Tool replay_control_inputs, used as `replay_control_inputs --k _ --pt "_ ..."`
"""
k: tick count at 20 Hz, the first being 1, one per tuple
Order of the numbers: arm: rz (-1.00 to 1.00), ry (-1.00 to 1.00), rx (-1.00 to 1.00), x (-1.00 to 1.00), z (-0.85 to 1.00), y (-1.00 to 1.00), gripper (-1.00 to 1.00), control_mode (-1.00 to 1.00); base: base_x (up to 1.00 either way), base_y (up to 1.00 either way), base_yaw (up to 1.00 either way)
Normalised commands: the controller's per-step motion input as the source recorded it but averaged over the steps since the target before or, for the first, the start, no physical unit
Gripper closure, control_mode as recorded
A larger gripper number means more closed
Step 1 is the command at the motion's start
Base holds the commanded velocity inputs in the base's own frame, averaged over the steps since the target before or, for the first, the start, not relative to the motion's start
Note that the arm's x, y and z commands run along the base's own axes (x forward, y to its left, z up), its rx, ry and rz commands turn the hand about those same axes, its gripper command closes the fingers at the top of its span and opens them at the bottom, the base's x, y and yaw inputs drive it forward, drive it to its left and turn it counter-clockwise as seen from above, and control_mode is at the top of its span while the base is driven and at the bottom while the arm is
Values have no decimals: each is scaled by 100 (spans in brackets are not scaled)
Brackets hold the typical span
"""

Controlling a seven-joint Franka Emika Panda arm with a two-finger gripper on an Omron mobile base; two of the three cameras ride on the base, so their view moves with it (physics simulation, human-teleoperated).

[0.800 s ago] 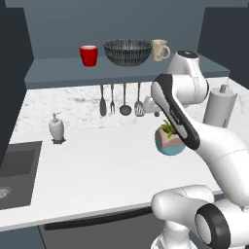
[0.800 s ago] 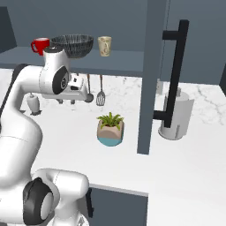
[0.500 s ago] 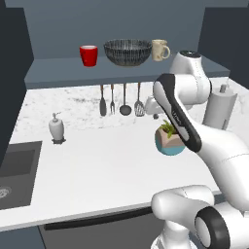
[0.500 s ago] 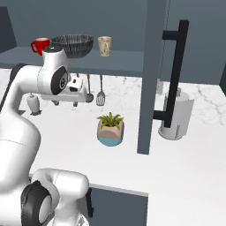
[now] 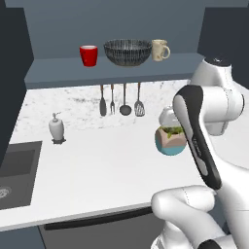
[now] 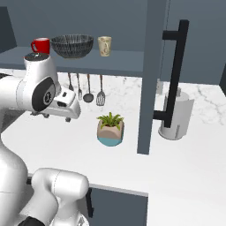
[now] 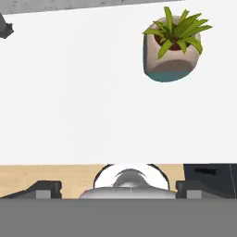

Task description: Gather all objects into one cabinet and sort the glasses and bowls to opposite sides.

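Nearest, the gripper (image 7: 118, 190) hangs released over the front part of the white surface (image 5: 97, 165), its tips wide apart and holding nothing. It points down at bare top, with the teal plant pot (image 7: 173, 46) ahead of it toward the right-hand side.

Further back, a white soap dispenser (image 5: 56, 129) stands near the left edge by the sink. Hanging utensils (image 5: 121, 99) line the back wall under the shelf.

On the cabinet shelf (image 5: 58, 70) at the back stand the red cup (image 5: 88, 55), the dark striped bowl (image 5: 128, 52) and the beige mug (image 5: 159, 49). They form one row, with the bowl in the middle. The cabinet door (image 6: 148, 75) with its black bar handle (image 6: 174, 75) stands open.

I judge the gathering of these three done, since all sit in the same cabinet. The sorting is still left: cup and mug flank the bowl, so one of them must cross to join the other, leaving the bowl at the opposite end.

Against the earlier frames, everything on the shelf and the surface sits where it was. The arm has shifted a little, with its hand slightly lower.
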Motion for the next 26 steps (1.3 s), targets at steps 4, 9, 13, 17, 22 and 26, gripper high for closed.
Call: replay_control_inputs --k 4,9,13,17,22,26 --pt "-5 1 0 -72 28 0 -100 -100 0 0 0" --pt "0 1 0 -39 36 -3 -100 -100 0 0 0" --pt "0 0 0 -33 23 -13 -100 -100 0 0 0" --pt "0 0 -1 -18 12 -9 -100 -100 0 0 0" --pt "-3 0 -4 0 0 -6 -100 -100 0 0 0" --pt "0 -2 -4 -4 0 0 -100 -100 0 0 0"
